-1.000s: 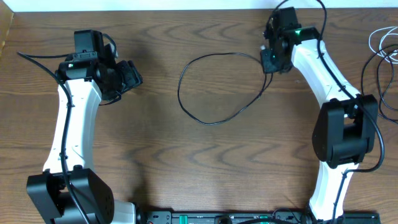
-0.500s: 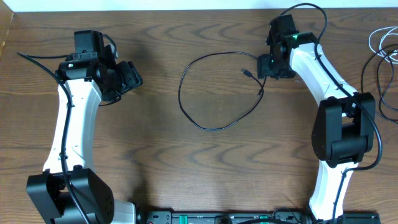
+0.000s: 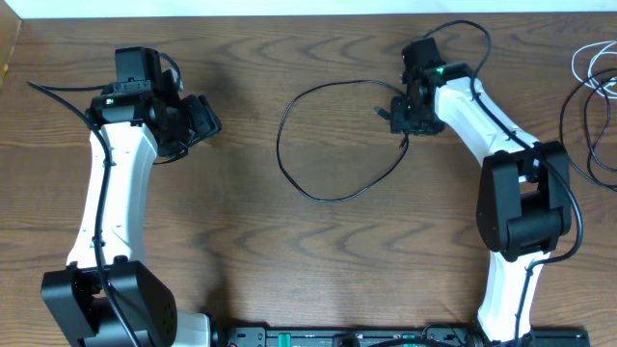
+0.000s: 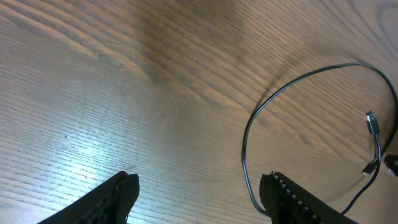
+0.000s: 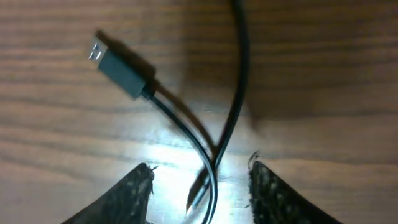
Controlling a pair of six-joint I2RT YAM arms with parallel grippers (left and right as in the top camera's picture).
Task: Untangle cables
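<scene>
Black cable sits looped mid-surface, thin and floppy. Our right claw is open astride its crossed ends, and the left claw is open and empty. We'd pinch by the plug.

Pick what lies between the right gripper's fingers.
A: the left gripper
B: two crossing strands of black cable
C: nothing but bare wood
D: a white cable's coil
B: in the right wrist view two strands of the black cable cross in the gap between the fingers of the right gripper, whose jaws stand apart without touching them.
</scene>
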